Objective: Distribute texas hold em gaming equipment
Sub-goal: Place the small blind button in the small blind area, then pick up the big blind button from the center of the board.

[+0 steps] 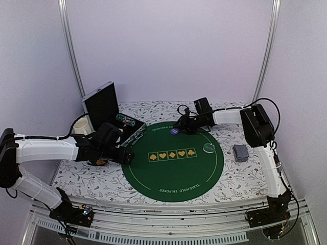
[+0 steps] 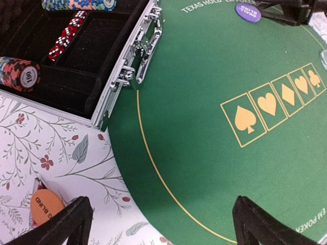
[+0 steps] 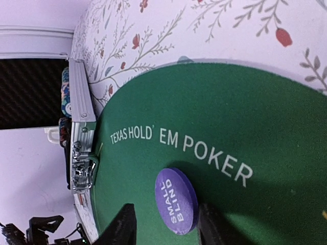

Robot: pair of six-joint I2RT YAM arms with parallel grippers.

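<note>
At the far left of my overhead view a mug stands on the desk, partly hidden behind the left arm. Just right of it the case lies open with its lid upright. Its latched rim meets the left edge of the mat.

Inside, on the left wrist view, I see chips in a roll lying at the left edge of the frame. A second roll is cut off by the top of the frame. A row of red dice sits in a dark compartment between the two. The rest of the lining is too dark for me to read.

The left pincer hangs wide with nothing in it, only its tips showing at the bottom of that view. Beside the left tip, at lower left, the orange disc lies on the floral cloth, off the mat. Its lettering is only partly legible.

At the upper middle of the mat the purple disc, marked SMALL BLIND, lies below the printed title. The right pincer straddles it, partly open. Green shows between the disc and the finger on the frame's left. On the other side I cannot tell whether finger and disc touch. Both fingers are cut off by the bottom edge.

Further right a pale disc lies on the mat near its right rim, too small to read. Off the mat, the cards sit stacked on the desk just beside the right arm.
</note>
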